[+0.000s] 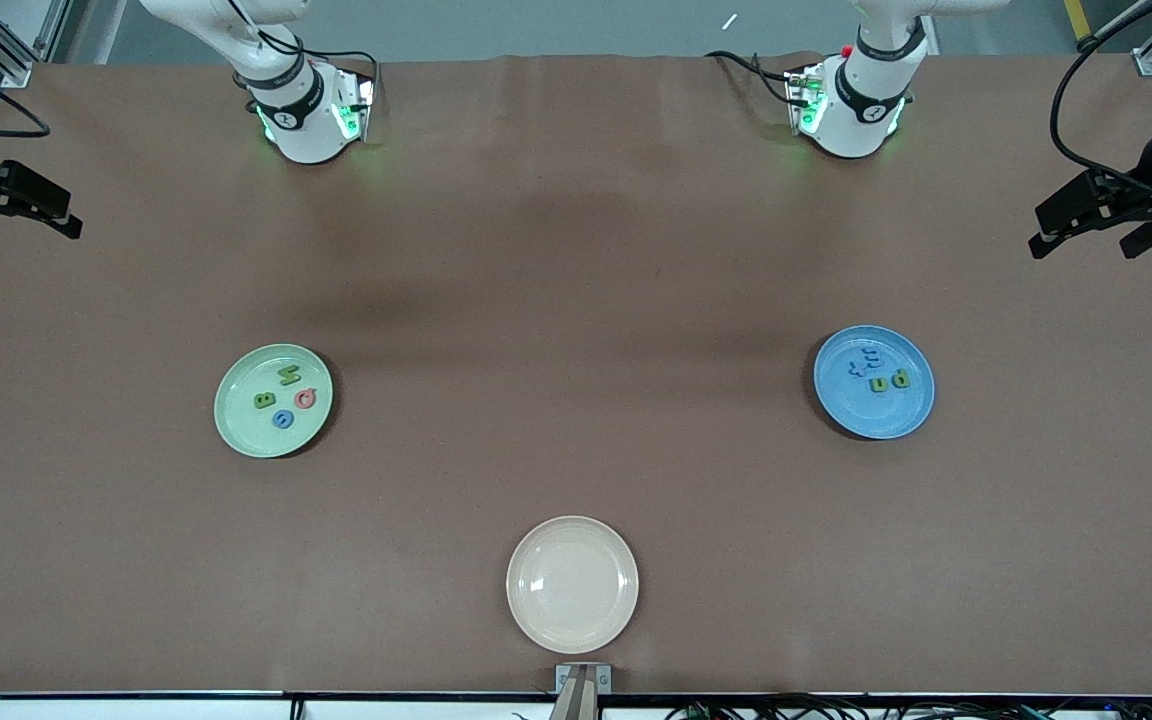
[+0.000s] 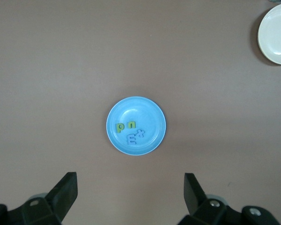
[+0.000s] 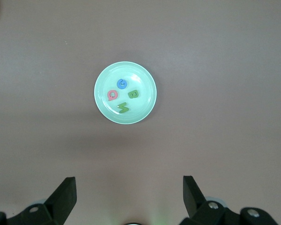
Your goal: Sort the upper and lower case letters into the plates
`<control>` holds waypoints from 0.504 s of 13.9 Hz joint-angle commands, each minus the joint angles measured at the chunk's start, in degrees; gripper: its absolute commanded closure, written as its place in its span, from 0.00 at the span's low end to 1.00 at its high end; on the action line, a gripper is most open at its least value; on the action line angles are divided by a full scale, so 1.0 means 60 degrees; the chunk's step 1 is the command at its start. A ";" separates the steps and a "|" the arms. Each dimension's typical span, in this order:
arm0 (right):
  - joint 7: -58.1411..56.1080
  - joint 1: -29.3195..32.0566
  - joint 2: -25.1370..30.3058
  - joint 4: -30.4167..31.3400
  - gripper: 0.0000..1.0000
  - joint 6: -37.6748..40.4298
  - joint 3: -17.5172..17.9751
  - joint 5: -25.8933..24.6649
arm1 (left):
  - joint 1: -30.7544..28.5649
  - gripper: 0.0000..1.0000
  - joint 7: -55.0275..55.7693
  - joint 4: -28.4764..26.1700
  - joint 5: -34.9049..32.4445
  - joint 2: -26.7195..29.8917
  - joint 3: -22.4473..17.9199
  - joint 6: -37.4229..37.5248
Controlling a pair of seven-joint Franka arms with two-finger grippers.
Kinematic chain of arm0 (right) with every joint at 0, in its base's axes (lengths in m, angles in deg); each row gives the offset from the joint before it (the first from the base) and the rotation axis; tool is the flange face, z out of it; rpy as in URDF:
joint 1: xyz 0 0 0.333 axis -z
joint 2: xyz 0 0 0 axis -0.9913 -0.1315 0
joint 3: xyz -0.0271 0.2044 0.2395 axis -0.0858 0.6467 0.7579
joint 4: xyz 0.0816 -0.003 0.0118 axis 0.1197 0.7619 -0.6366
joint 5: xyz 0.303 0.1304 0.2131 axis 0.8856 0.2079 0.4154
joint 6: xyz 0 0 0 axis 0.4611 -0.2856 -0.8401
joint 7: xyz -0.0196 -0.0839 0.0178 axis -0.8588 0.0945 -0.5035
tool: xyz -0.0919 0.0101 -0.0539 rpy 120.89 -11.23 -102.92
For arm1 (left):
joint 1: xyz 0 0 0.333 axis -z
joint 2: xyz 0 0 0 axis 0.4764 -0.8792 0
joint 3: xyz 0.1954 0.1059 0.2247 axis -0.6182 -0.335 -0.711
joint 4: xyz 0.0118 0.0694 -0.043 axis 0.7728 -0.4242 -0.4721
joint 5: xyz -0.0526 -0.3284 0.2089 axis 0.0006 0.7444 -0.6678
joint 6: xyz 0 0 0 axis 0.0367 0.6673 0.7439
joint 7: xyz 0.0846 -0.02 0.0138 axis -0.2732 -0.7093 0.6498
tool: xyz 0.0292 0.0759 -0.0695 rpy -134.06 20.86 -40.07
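Hovering high, spread wide: left gripper [image 2: 129, 190] over blue plate [image 2: 136, 125]; right gripper [image 3: 129, 190] over green plate [image 3: 125, 93].

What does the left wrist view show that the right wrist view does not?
Only the left wrist view: the blue plate holding two green and two blue letters, plus the cream-white plate. Only the right wrist view: the mint green plate with four letters. Both share the brown table and an open, empty hand: left hand, right hand.
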 commanded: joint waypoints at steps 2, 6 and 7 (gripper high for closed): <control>-0.0148 0.0139 0.0264 0.0256 0.00 -0.0063 0.0106 -0.0172 | -0.0022 0.00 -0.0061 0.0629 -0.0031 -0.0552 0.0061 -0.0167; 0.0027 0.0139 0.0249 0.0256 0.00 0.0010 0.0106 0.0061 | -0.0022 0.00 -0.0076 0.0659 -0.0163 -0.0700 0.0119 -0.0330; 0.0144 0.0168 0.0249 0.0270 0.00 0.0039 0.0092 0.0207 | -0.0037 0.00 -0.0032 0.0659 -0.0134 -0.0700 0.0134 -0.0330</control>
